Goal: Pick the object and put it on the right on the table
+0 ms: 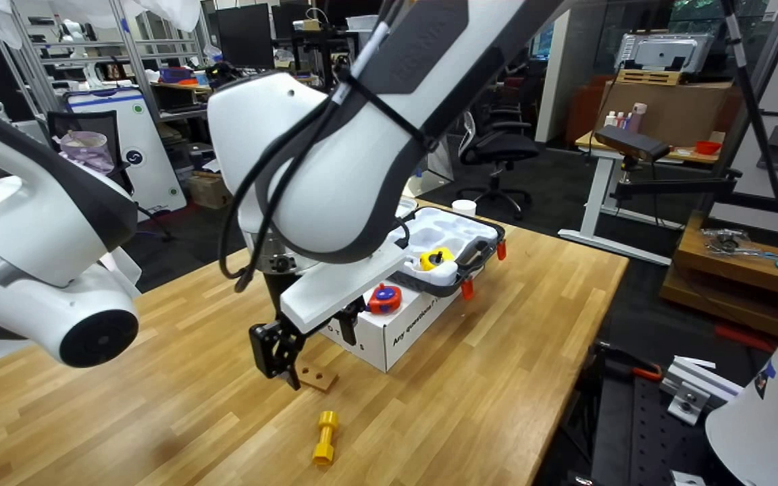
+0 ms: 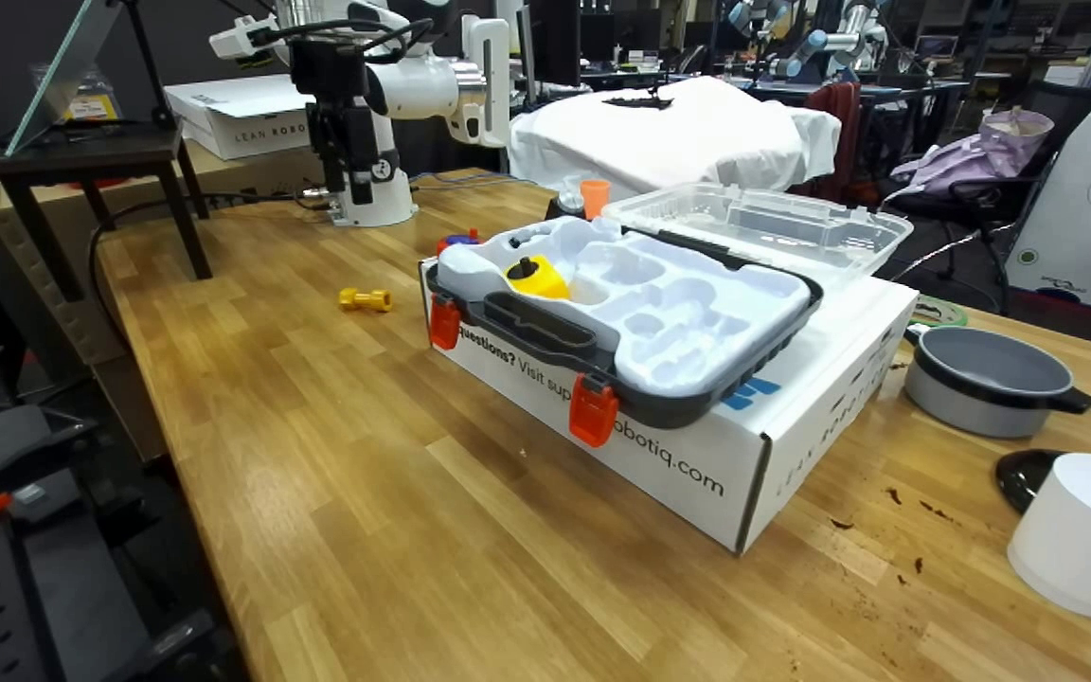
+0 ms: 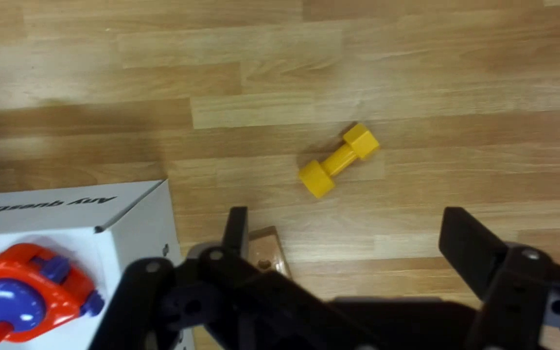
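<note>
Seeing, in the wrist view, a black end effector (image 3: 349, 228) along the bottom of the frame, with fingers (image 3: 235, 231) spread wide apart. Spotting, just right of centre, a small yellow-orange dumbbell-shaped peg (image 3: 341, 159), lying aslant on a light-brown plank-grained wooden bench (image 3: 430, 73), apart from both fingertips. Catching, at lower centre, a flat tan wooden strip (image 3: 264, 250) with a hole, partly hidden behind a finger; at lower left, a white cardboard box (image 3: 148, 228) topped by a red-and-blue plastic gadget (image 3: 56, 299).

Over to an exterior view, finding the peg (image 1: 325, 435) near the bottom, left of centre, flat on the bench. Seeing the end effector above it in the frame, raised over the bench beneath a white-and-black robot arm (image 1: 362, 175). Noting, just right of centre, a black-rimmed case (image 1: 439, 229) with a white moulded insert atop the box, holding a yellow-and-black item (image 1: 429, 260).

Across now to an exterior view, picking out the peg (image 2: 366, 300) at upper left, lying left of the box. Making out the end effector as a dark shape higher up, unable to tell the finger spacing. Sighting a round grey pot (image 2: 972, 412) at right.
</note>
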Available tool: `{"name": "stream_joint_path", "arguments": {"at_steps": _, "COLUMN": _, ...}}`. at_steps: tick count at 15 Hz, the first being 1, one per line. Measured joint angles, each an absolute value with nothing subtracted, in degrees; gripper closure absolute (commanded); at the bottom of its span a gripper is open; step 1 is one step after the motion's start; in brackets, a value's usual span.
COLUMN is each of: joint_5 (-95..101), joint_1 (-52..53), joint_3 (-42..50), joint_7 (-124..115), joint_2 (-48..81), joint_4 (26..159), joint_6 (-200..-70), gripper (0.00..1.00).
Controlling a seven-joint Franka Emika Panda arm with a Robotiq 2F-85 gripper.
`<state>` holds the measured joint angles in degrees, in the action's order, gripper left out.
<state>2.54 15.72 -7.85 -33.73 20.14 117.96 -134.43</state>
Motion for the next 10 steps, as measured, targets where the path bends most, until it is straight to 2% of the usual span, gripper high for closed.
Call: {"name": "stream_joint_path", "arguments": {"at_steps": 10, "joint_5": -0.6, "joint_1": 15.5, "joint_3": -8.3, "joint_7": -33.0, "joint_2": 20.9, "joint_4": 116.9, "joint_6": -134.3, "gripper": 0.0}}
